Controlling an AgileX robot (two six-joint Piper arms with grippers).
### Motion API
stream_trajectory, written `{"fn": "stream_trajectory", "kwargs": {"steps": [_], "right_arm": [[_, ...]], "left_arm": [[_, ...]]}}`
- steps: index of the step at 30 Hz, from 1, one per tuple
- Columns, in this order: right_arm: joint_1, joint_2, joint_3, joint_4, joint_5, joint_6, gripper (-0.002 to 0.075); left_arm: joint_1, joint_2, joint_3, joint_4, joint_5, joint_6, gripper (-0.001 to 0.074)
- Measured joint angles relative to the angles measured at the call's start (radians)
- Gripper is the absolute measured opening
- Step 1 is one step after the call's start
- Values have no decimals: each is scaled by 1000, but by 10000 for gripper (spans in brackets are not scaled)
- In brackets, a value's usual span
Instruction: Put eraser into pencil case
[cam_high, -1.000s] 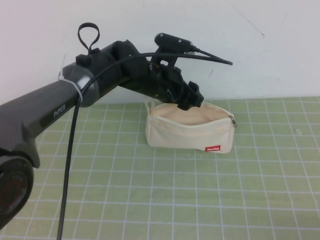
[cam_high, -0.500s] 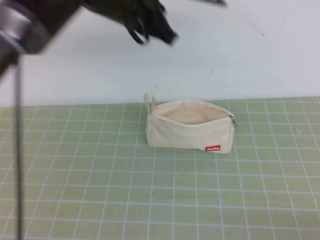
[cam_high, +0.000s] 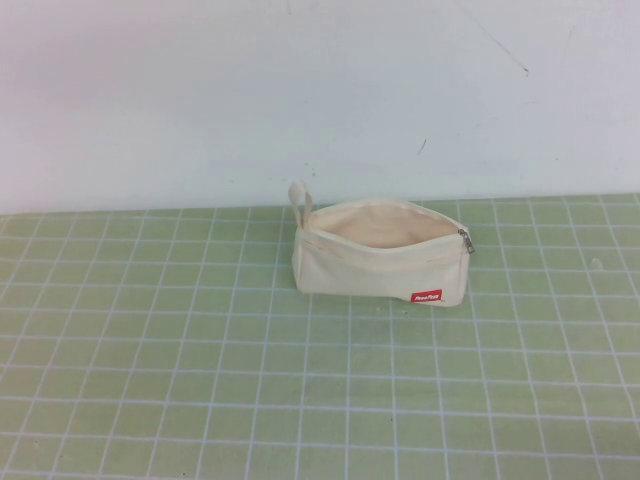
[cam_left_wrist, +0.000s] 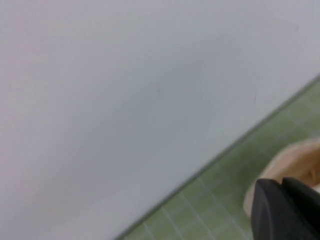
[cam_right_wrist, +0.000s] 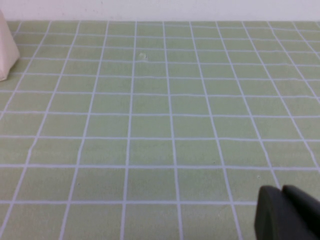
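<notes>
The cream-white pencil case (cam_high: 380, 262) stands on the green grid mat near the back wall, its top unzipped and gaping. It has a red label (cam_high: 427, 296), a zipper pull (cam_high: 465, 240) and a loop (cam_high: 299, 200). The eraser is not visible in any view. Neither arm shows in the high view. In the left wrist view my left gripper (cam_left_wrist: 281, 181) is shut with nothing seen in it, raised and facing the wall, with the pencil case (cam_left_wrist: 295, 160) just beyond it. In the right wrist view my right gripper (cam_right_wrist: 281, 189) is shut and empty, low over the mat, with the pencil case's end (cam_right_wrist: 6, 55) far from it.
The white wall (cam_high: 320, 90) rises directly behind the pencil case. The green grid mat (cam_high: 250, 380) spreads around the case on the near, left and right sides. A small speck (cam_right_wrist: 142, 56) lies on the mat.
My left arm, which was over the pencil case's opening, has lifted up and left the high view. The pencil case has not moved.
</notes>
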Motion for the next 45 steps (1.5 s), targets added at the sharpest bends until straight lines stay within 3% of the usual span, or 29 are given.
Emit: {"fn": "stream_trajectory", "kwargs": {"steps": [5,15,24,29,41,45], "right_arm": [[0,0,0,0,0,0,-1],[0,0,0,-2,0,0,-1],[0,0,0,-2,0,0,-1],[0,0,0,-2,0,0,-1],[0,0,0,-2,0,0,-1],[0,0,0,-2,0,0,-1]], "left_arm": [[0,-74,191,-6,-10,2,0],[0,-363,860,-1,-492,-83,0],[0,-571,1314,-1,-756,-214,-1],[0,-619,1409,-10,-786,-234,0],[0,-620,1422,-13,-759,-238,0],[49,-693,1422,-16,-737,-235,-1]]}}
